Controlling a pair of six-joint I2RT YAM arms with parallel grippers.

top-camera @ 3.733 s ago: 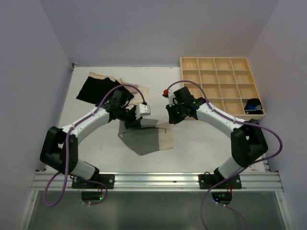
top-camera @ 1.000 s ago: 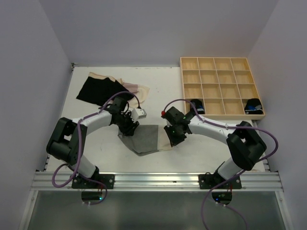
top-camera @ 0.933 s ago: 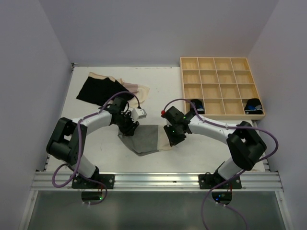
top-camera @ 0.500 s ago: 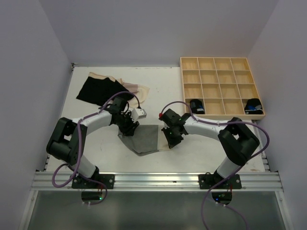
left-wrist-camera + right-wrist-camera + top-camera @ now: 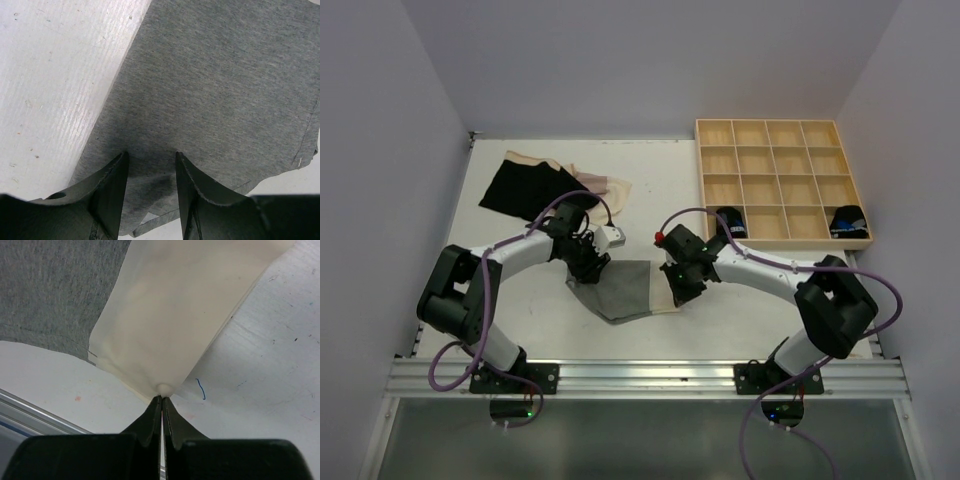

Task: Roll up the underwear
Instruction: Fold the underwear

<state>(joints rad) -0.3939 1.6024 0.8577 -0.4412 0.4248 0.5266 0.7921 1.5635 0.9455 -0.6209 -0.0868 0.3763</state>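
Corner of underwear's beige end (image 5: 185, 315) nipped by right pincer (image 5: 161, 400); its grey part (image 5: 50, 285) adjoining.

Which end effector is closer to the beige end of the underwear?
Right. The right end effector pinches the beige end of the underwear at its corner; the left end effector rests open on the grey part.

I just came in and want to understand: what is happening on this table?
Two robot arms are working on underwear that is to be rolled. The left gripper, its jaws apart, rests on the grey part of the underwear, which lies flat. The right gripper is shut on a corner of the beige end next to it. The underwear is not rolled yet. Two dark rolls sit in the wooden tray.
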